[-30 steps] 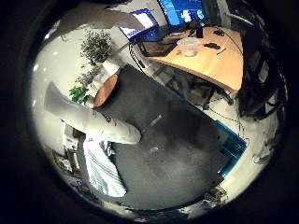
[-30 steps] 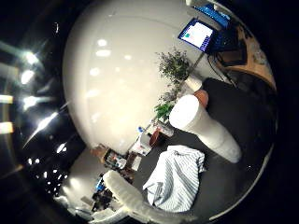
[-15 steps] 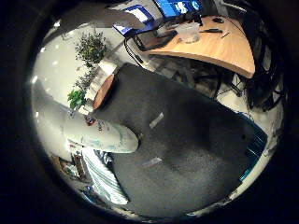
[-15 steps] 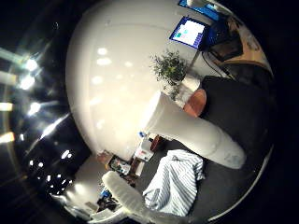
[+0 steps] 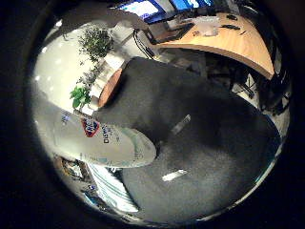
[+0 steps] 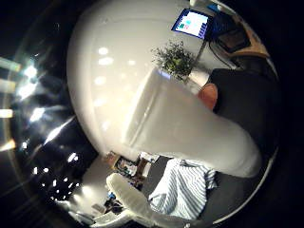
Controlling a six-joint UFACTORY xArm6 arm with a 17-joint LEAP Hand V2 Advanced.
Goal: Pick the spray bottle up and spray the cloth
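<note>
Spray bottle (image 6: 190, 133) looms before striped cloth (image 6: 183, 192), potted plant (image 6: 175, 58) behind.

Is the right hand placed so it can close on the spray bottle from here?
Probably yes. The spray bottle fills much of the thumb-side view, so it sits close to the palm with nothing between. A finger shows beside the striped cloth; its curl is unclear.

Dark grey mat (image 5: 214, 157), wooden desk (image 5: 238, 40) with monitors (image 5: 143, 7) beyond, potted plant (image 6: 175, 58) near wall.
</note>
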